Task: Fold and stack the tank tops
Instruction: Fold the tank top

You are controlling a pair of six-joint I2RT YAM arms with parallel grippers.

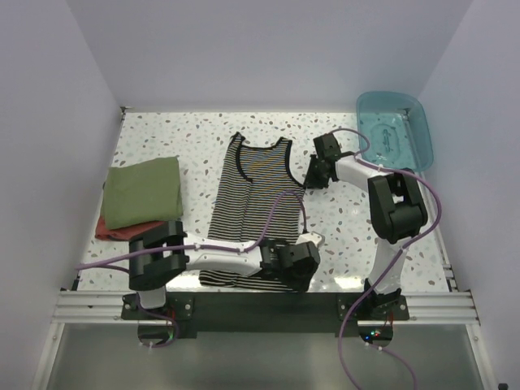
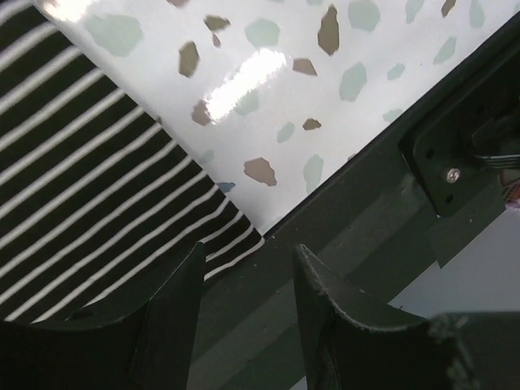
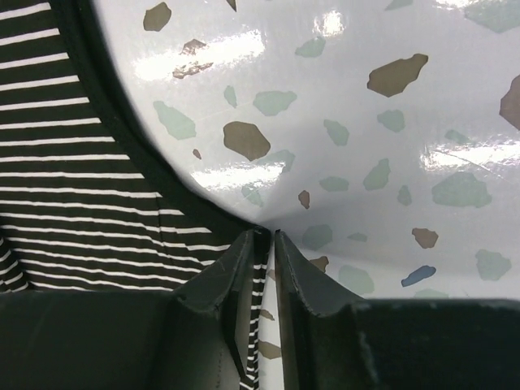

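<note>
Black-and-white striped tank top pinched at armhole edge by right gripper; left gripper, jaws apart at lower-right hem corner, should bite fully before lifting.

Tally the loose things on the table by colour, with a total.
Black-and-white striped fabric tank top, partly folded: 1
Olive-green folded fabric top: 1
Rust-red folded cloth, under the olive one: 1
Translucent teal plastic tray: 1
Total: 4
</note>
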